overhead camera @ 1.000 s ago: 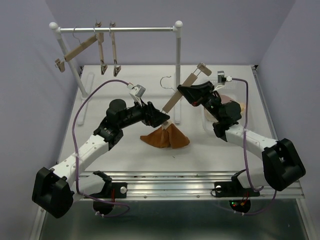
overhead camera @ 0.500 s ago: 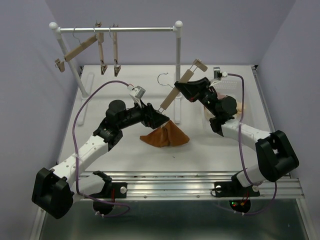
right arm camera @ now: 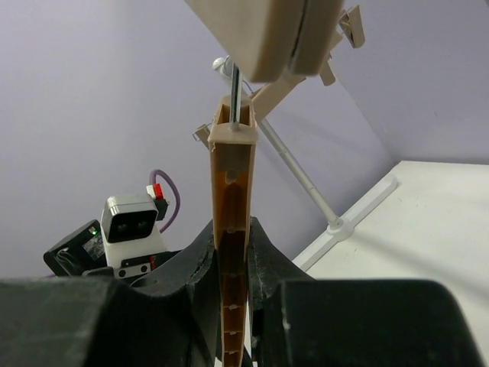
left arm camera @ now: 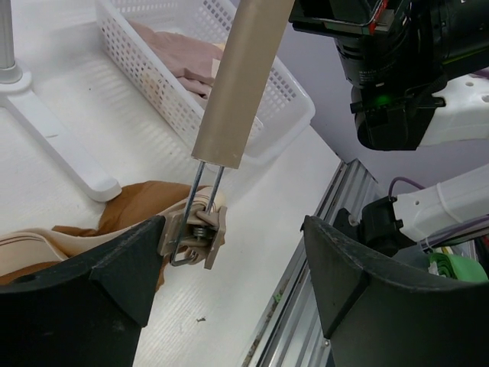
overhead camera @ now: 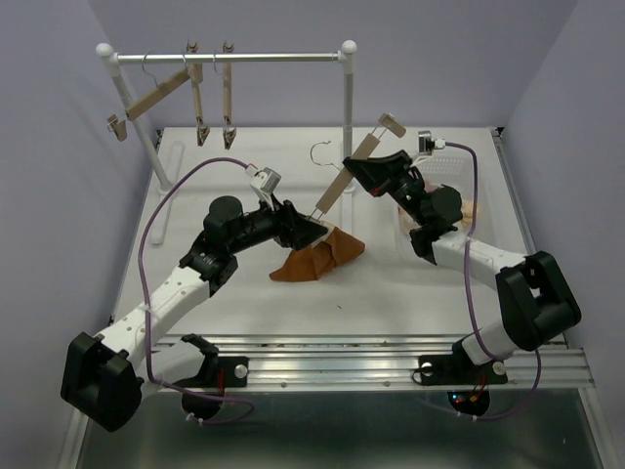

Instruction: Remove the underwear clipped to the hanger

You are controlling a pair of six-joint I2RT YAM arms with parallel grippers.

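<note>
You are clamping the wooden hanger (overhead camera: 333,192) tilted in the right gripper (overhead camera: 363,174), while the left gripper (left arm camera: 233,229) is waiting wide open astride its lower clip (left arm camera: 197,229). The rust brown brief (overhead camera: 317,256) is hanging from that clip over the mid surface (overhead camera: 410,283). Be squeezing the clip's tabs squarely.

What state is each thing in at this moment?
left hand: open, straddling the lower clip.
right hand: shut on the hanger.
hanger: tilted, lower clip well above the table.
rust brown briefs: clipped, hanging over the table.
basket: holds pink briefs.
rack hangers: hanging empty.
</note>
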